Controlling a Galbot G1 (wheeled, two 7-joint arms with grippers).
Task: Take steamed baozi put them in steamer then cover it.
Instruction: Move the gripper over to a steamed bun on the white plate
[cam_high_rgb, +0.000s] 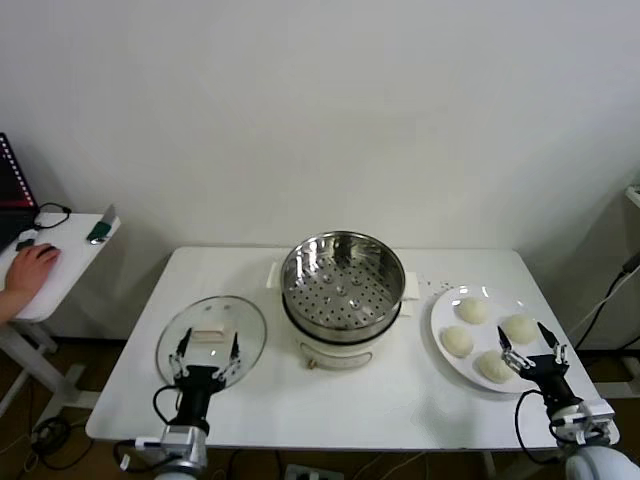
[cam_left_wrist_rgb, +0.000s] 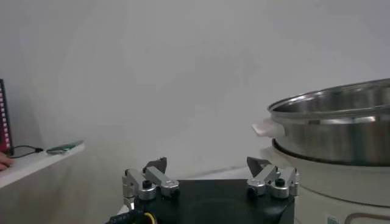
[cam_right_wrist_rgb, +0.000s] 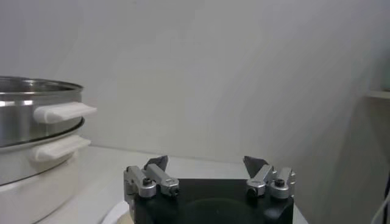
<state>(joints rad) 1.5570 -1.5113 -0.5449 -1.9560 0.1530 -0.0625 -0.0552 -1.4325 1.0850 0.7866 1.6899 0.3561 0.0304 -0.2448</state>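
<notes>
Baozi (cam_high_rgb: 520, 330), four of them, sit on the white plate (cam_high_rgb: 441, 322) at the right end of the table (cam_high_rgb: 400, 400), well apart from the steamer (cam_high_rgb: 343, 281), which stands empty at the table's middle on its white pot base (cam_high_rgb: 345, 350). You should expect each bun to be light, soft and easily dented, with a smooth skin that may be slightly tacky; take one across its widest part, low on the sides, and close only until it is held, not squeezed. Your right gripper (cam_high_rgb: 533, 356) hangs with its fingers spread wide well above the plate and the buns, not touching them. The cover (cam_high_rgb: 211, 339) lies flat on the table left of the steamer, its glass likely heavy, slippery and breakable, so its small white handle (cam_high_rgb: 208, 335) is the place to grip it. Your left gripper (cam_high_rgb: 204, 355) is also spread, held high above the cover. In both wrist views the jaws stand apart and hold nothing.
</notes>
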